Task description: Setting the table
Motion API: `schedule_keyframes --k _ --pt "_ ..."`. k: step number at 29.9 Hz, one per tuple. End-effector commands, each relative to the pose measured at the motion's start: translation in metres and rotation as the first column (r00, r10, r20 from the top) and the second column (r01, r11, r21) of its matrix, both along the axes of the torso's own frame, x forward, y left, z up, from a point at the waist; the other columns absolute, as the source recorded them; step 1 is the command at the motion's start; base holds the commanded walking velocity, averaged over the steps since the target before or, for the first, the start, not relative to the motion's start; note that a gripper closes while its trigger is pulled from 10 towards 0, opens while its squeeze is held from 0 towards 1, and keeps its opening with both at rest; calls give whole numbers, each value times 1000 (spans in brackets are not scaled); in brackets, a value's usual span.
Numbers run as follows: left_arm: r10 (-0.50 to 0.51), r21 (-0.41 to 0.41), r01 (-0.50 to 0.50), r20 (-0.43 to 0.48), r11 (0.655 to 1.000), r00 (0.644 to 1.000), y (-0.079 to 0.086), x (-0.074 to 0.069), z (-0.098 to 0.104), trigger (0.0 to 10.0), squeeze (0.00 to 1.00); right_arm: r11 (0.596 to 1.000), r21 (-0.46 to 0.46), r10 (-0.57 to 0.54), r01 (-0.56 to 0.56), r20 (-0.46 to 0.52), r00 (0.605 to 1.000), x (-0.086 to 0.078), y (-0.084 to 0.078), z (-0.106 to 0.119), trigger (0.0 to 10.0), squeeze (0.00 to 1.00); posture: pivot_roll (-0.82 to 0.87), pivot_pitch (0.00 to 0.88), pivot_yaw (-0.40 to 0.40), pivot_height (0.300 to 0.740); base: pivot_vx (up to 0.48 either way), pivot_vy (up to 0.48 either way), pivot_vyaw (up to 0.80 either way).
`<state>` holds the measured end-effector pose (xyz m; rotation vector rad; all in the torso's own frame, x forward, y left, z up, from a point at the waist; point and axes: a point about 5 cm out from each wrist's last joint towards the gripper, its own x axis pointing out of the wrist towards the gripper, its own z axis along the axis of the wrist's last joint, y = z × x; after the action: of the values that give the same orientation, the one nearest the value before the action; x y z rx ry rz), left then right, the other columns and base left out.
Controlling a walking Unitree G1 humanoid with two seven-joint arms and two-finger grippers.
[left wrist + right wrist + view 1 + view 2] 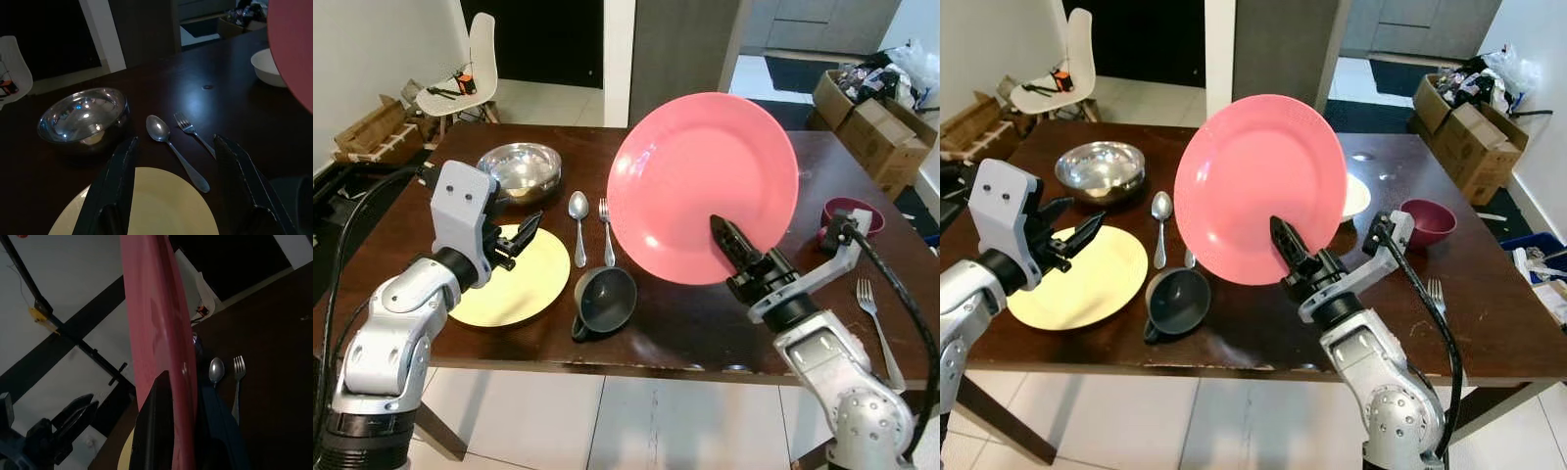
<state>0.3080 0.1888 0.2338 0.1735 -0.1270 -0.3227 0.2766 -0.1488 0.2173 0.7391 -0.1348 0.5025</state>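
A large pink plate (pixel 703 186) is held up on edge above the middle of the dark wooden table (pixel 705 323), its face turned toward me. My right gripper (pixel 732 249) is shut on its lower rim, one black finger (pixel 156 426) against each side. My left gripper (pixel 517 242) hovers open over a pale yellow plate (pixel 514 279) at the table's front left. A spoon (pixel 578 225) and a fork (pixel 606 230) lie side by side behind a dark grey cup (pixel 604 299) tipped toward me.
A steel bowl (pixel 520 169) stands at the back left. A maroon bowl (pixel 854 215) and another fork (pixel 879 328) are on the right side, a white bowl (pixel 1356 196) behind the pink plate. A white chair (pixel 470 73) and cardboard boxes (pixel 876 122) stand beyond the table.
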Motion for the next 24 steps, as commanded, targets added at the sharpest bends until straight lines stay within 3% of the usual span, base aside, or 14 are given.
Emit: schedule_keyframes --k 1,17,24 --pt "12 -18 -12 -1 1000 1000 1 -3 -3 10000 0 1000 -8 -7 7 10 1000 1 -1 1 10000 0 -35 0 58 740 0 0 0" --pt "27 -28 -28 -15 999 1000 -2 -1 -8 10000 0 1000 -7 -29 29 -6 1000 2 0 -4 10000 0 -41 0 70 740 0 0 0" --pt "28 -32 -28 -13 999 1000 -4 -1 -8 10000 0 1000 -5 -26 26 -7 1000 2 -1 -4 10000 0 -40 0 67 740 0 0 -771"
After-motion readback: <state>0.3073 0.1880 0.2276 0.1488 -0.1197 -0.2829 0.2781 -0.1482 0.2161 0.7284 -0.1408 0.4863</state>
